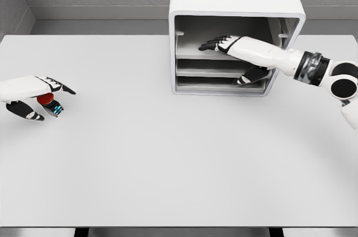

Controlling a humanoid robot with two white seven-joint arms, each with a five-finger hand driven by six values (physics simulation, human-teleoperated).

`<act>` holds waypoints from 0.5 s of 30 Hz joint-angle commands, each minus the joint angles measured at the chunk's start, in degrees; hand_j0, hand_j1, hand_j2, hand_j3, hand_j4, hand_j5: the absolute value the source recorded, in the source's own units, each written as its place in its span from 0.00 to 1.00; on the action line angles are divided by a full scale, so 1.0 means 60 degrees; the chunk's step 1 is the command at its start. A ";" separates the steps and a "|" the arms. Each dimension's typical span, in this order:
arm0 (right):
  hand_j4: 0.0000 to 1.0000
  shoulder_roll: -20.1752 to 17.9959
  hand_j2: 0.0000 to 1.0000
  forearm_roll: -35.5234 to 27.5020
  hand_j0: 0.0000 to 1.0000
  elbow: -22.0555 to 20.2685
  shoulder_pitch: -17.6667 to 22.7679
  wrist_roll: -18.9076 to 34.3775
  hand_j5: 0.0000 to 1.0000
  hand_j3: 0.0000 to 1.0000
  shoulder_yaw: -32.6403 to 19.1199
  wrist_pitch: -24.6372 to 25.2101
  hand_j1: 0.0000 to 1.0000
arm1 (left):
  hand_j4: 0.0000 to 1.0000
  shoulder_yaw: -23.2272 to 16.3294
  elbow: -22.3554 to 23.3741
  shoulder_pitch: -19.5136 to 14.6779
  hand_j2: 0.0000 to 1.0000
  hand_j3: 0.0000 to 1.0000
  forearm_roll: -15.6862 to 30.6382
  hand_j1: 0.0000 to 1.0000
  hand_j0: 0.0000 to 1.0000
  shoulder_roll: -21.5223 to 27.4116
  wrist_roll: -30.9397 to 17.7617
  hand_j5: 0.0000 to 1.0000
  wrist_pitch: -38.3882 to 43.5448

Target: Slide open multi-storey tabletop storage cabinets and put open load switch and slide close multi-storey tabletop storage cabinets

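Reaching my right hand point(232, 47) into the storage cabinet point(235, 2) at the back of the counter point(168, 164), fingers stretched flat along the upper shelf, thumb dropped toward the lower tier; nothing gripped there, hand apart. Cabinet front reads open: I see three tiers inside, pale and bare apart from my own hand. Cannot tell if a drawer tray is part pulled or if these are fixed shelves.

Load switch point(49, 103), small red-and-dark part with a blue glint, sits far left, well apart from the cabinet. My left hand point(33, 96) is open around it, fingers above and thumb below; cannot tell if it is lifted or touching the counter.

Step, my judgement: opening looks done or nearly so, placing is next. Closing not yet done.

Next move calls for: clear the right hand out of the opening so the shelf is free, then grip the switch and carry it rightward across the counter with the left hand, keeping the pinch firm since the part is small. Entry needs a low, level approach to pass under the cabinet's upper rim. Release on a tier, withdraw, then slide shut.
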 commanded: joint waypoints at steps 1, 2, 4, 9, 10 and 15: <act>1.00 0.0162 1.00 0.0104 1.00 0.0209 0.0000 -0.0007 1.00 1.00 -0.0008 0.0020 1.00 | 0.80 0.0014 0.0036 -0.0001 0.80 0.80 0.0012 0.80 0.80 -0.0007 0.0003 0.80 0.0006; 1.00 0.0177 1.00 0.0105 1.00 0.0254 0.0000 -0.0007 1.00 1.00 -0.0008 0.0020 1.00 | 0.77 0.0014 0.0036 -0.0001 0.77 0.77 0.0012 0.77 0.77 -0.0007 0.0003 0.77 0.0006; 1.00 0.0191 1.00 0.0105 1.00 0.0400 0.0000 -0.0007 1.00 1.00 -0.0008 0.0020 1.00 | 0.69 0.0014 0.0036 -0.0001 0.69 0.69 0.0012 0.69 0.69 0.0007 0.0003 0.69 0.0006; 1.00 0.0338 1.00 0.0105 1.00 0.0620 0.0044 0.0007 1.00 1.00 -0.0008 0.0020 1.00 | 0.64 0.0014 0.0138 -0.0001 0.64 0.64 -0.0003 0.64 0.64 0.0007 0.0003 0.64 0.0006; 1.00 0.0367 1.00 0.0105 1.00 0.0634 0.0044 0.0007 1.00 1.00 -0.0008 0.0020 1.00 | 0.64 0.0014 0.0138 -0.0001 0.64 0.64 -0.0003 0.64 0.64 0.0007 0.0003 0.64 0.0006; 1.00 0.0353 1.00 0.0105 1.00 0.0605 0.0088 -0.0007 1.00 1.00 -0.0037 0.0020 1.00 | 0.58 0.0014 0.0212 -0.0015 0.58 0.58 -0.0120 0.58 0.58 -0.0007 0.0003 0.58 0.0006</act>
